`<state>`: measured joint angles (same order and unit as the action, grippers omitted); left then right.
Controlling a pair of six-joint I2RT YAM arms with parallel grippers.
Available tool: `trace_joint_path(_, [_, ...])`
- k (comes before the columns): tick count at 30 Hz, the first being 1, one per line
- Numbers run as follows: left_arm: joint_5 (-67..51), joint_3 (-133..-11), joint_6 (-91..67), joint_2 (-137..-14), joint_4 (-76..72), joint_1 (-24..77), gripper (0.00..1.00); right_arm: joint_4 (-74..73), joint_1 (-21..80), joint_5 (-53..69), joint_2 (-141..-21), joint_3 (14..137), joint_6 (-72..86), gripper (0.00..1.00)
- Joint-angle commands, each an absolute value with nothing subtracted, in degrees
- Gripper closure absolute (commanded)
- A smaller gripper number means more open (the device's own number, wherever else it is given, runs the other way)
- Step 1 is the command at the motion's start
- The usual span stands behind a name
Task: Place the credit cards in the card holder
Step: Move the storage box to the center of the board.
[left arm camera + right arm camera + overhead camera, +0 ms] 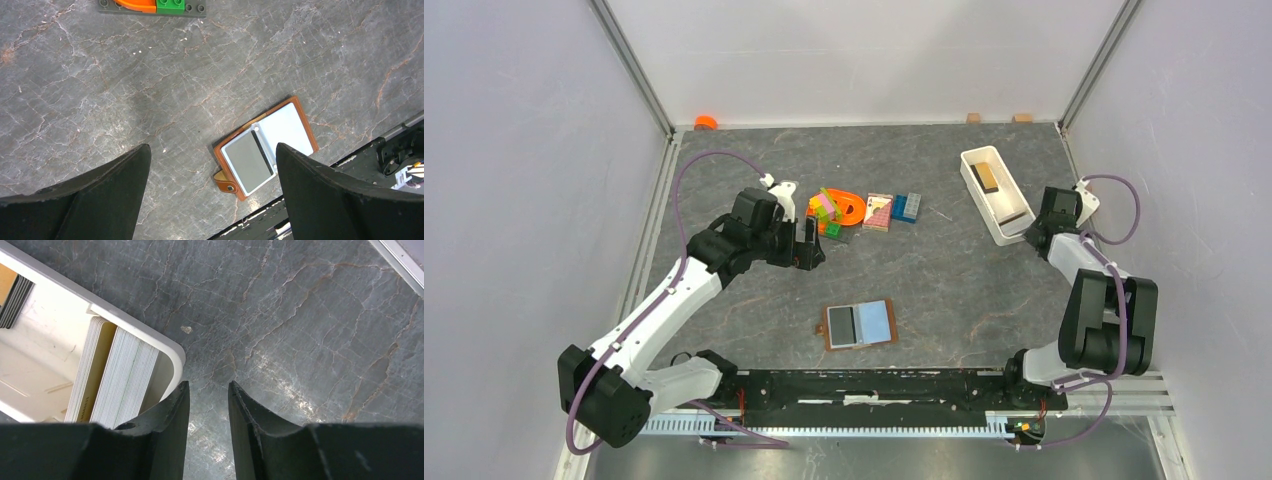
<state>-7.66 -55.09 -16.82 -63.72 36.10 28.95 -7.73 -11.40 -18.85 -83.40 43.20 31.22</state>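
The wallet (860, 325) lies open and flat on the table (944, 290). It is at 6 o'clock from the table's middle, close to the arm bases. A grey card (841, 325) is on its left half and a blue card (876, 321) is on its right half, side by side. I cannot tell if they are tucked in or just lying on top. The snap tab (225, 184) sticks out at one corner.

The left gripper (809, 245) hangs at 10 o'clock from the wallet, well apart from it. Its fingers (100, 195) are wide apart and hold nothing.

The right gripper (207, 390) is at 2 o'clock from the wallet, at the near end of the white tray (150, 337). Its fingers have only a narrow gap, with bare table showing through. The tray's round corner is just beside one finger. More cards (125, 380) stand on edge inside that end. A dark stack (987, 177) lies at the far end.

At 12 o'clock from the wallet are an orange track (849, 203), green bricks (832, 229), a pink block (879, 211) and blue bricks (907, 207).
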Motion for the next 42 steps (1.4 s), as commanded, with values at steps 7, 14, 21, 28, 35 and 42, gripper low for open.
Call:
trace_joint_path(7, [-8.44, -55.02, -15.35, -63.41, 34.44, 28.89, 0.00, -5.83, -12.72, -17.16, -79.33, 45.27, 30.56, 0.59])
trace_joint_path(14, [-8.72, -55.00, -15.42, -63.26, 34.44, 28.85, 0.00, -5.01, -12.80, -14.42, -79.92, 46.45, 30.98, 0.58])
trace_joint_path(21, [-8.83, -54.93, -15.40, -63.20, 34.45, 28.87, 0.00, -4.86, -12.77, -12.88, -83.96, 48.08, 31.28, 0.59])
trace_joint_path(28, [-8.77, -54.93, -15.42, -63.20, 34.41, 28.84, 0.00, -5.19, -12.74, -14.17, -86.35, 48.69, 31.08, 0.66])
trace_joint_path(35, [-8.58, -54.93, -15.38, -63.38, 34.45, 28.87, 0.00, -5.25, -13.39, -16.10, -89.08, 50.26, 29.97, 0.78])
trace_joint_path(42, [-8.35, -54.84, -15.38, -63.78, 34.43, 28.85, 0.00, -6.23, -15.87, -14.65, -94.15, 55.89, 26.71, 0.93])
